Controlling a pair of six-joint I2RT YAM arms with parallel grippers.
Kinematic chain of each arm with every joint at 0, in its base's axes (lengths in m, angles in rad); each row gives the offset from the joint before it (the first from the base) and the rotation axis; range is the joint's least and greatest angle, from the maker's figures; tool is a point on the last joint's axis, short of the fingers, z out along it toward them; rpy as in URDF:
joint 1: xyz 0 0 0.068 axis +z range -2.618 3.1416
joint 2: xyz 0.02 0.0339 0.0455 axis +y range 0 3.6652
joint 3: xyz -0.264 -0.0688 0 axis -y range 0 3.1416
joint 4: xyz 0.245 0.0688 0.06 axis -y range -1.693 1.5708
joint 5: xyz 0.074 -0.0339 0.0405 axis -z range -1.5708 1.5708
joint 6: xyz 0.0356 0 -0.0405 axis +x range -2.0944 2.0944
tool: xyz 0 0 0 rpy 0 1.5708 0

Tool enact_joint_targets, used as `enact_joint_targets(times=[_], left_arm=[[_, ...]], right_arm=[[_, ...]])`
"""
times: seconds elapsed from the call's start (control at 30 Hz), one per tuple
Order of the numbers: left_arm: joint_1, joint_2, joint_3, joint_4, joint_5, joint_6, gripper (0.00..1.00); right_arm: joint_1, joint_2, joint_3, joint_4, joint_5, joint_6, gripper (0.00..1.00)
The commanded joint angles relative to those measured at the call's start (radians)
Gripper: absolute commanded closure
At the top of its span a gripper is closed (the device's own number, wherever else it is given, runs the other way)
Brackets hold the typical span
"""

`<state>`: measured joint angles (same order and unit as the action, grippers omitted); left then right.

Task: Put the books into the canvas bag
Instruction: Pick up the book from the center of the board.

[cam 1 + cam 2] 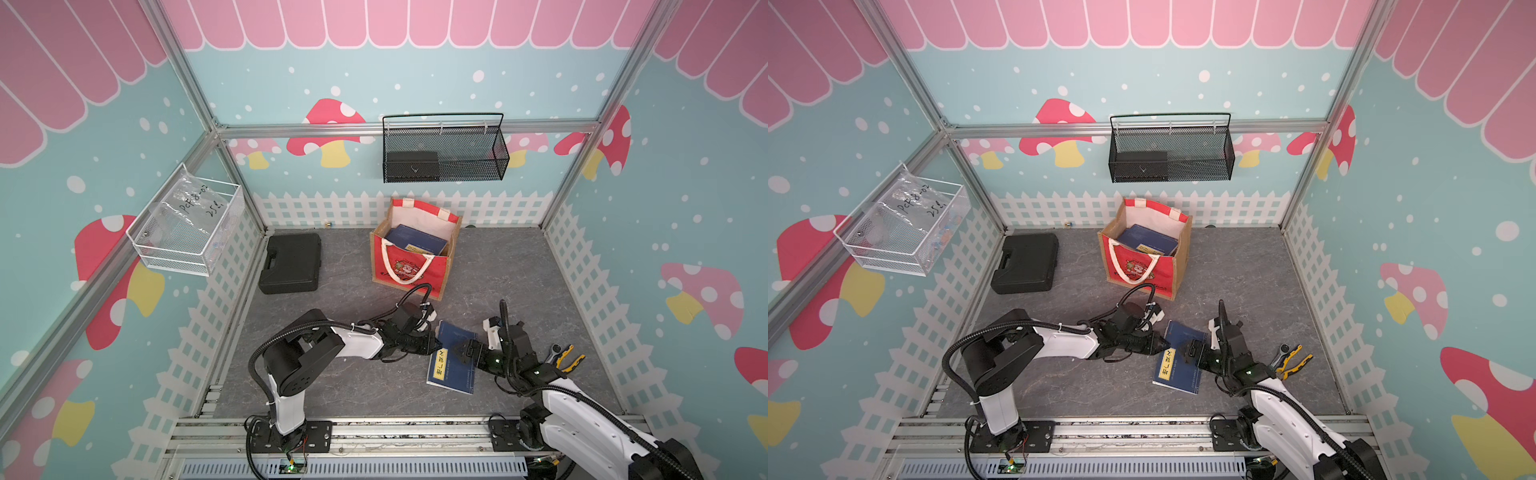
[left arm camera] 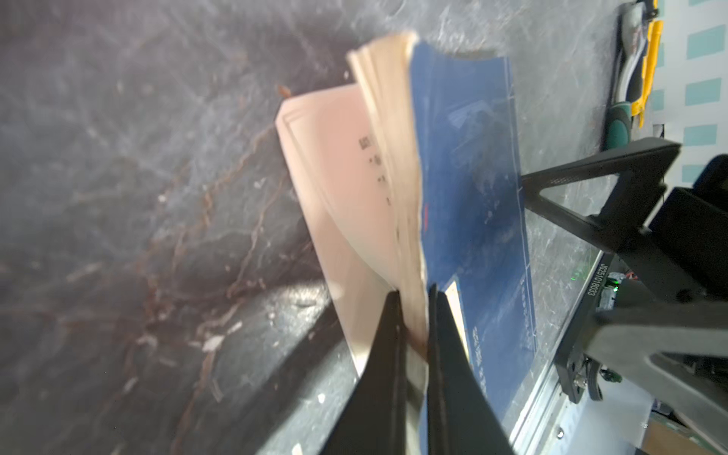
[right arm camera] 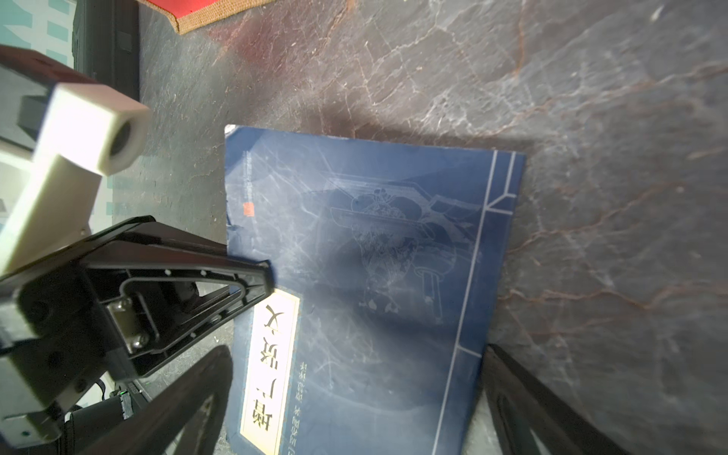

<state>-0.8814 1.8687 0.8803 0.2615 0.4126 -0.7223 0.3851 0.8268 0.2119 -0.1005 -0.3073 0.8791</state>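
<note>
A dark blue book [image 1: 455,365] [image 1: 1183,368] with a yellow title label lies on the floor between the arms. My left gripper [image 1: 436,345] [image 2: 413,293] is shut on its open edge, pinching the blue cover [image 2: 472,177] and a block of pages. The lower leaves [image 2: 338,165] fan apart beneath. My right gripper [image 1: 457,348] [image 3: 354,354] hangs open over the book [image 3: 374,256], one finger [image 3: 197,386] past the label side, the other by the spine. The canvas bag [image 1: 409,272] [image 1: 1138,272] stands upright behind, with blue books [image 1: 415,241] [image 1: 1146,241] inside.
A black plastic case [image 1: 291,262] lies left of the bag. Yellow-handled pliers [image 1: 567,357] [image 2: 646,59] rest right of my right arm. A black mesh basket [image 1: 444,153] hangs on the back wall, and a white wire basket [image 1: 187,224] on the left wall.
</note>
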Motion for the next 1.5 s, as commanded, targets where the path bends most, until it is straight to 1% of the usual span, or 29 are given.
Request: enact_joint_targets(times=[0.0, 0.17, 0.33, 0.4, 0.53, 0.67, 0.77, 0.87, 0.97, 1.03, 1.13, 1.23, 1.3, 1.4, 1.43, 1.47], left_arm=[[-0.011, -0.002, 0.019, 0.015, 0.0, 0.005, 1.0], [-0.01, -0.031, 0.019, -0.017, -0.016, 0.032, 1.0], [0.0, -0.085, 0.019, -0.095, -0.037, 0.106, 1.0], [0.009, -0.108, 0.017, -0.123, -0.038, 0.137, 1.0], [0.036, -0.163, 0.006, -0.156, -0.008, 0.188, 1.0], [0.056, -0.245, -0.017, -0.181, 0.018, 0.255, 1.0], [0.072, -0.307, -0.017, -0.241, 0.04, 0.316, 1.0], [0.095, -0.376, -0.008, -0.315, 0.071, 0.371, 1.0], [0.119, -0.442, 0.009, -0.405, 0.097, 0.424, 1.0], [0.126, -0.482, 0.023, -0.454, 0.1, 0.446, 1.0], [0.13, -0.519, 0.072, -0.536, 0.138, 0.476, 1.0], [0.13, -0.552, 0.126, -0.646, 0.193, 0.53, 1.0], [0.131, -0.569, 0.163, -0.726, 0.227, 0.575, 1.0], [0.13, -0.586, 0.232, -0.869, 0.279, 0.652, 1.0], [0.131, -0.591, 0.255, -0.922, 0.286, 0.685, 1.0], [0.131, -0.593, 0.274, -0.97, 0.288, 0.713, 1.0]], right_arm=[[0.001, -0.017, -0.016, 0.009, -0.028, 0.027, 0.0], [0.0, -0.048, 0.0, -0.013, -0.024, 0.006, 0.0], [-0.014, -0.116, 0.068, -0.074, -0.028, -0.105, 0.0], [-0.033, -0.142, 0.105, -0.103, -0.056, -0.169, 0.0], [-0.08, -0.175, 0.17, -0.165, -0.065, -0.267, 0.0], [-0.141, -0.169, 0.205, -0.176, -0.112, -0.316, 0.0], [-0.181, -0.17, 0.222, -0.167, -0.145, -0.339, 0.0], [-0.212, -0.184, 0.234, -0.133, -0.224, -0.38, 0.01], [-0.216, -0.231, 0.241, -0.076, -0.346, -0.43, 0.0], [-0.217, -0.276, 0.239, -0.021, -0.45, -0.45, 0.0], [-0.215, -0.316, 0.226, 0.065, -0.583, -0.431, 0.01], [-0.216, -0.293, 0.22, 0.113, -0.684, -0.411, 0.01], [-0.215, -0.264, 0.215, 0.144, -0.734, -0.398, 0.0], [-0.214, -0.241, 0.225, 0.155, -0.765, -0.393, 0.0], [-0.212, -0.235, 0.226, 0.161, -0.766, -0.384, 0.01], [-0.212, -0.228, 0.231, 0.157, -0.794, -0.383, 0.01]])
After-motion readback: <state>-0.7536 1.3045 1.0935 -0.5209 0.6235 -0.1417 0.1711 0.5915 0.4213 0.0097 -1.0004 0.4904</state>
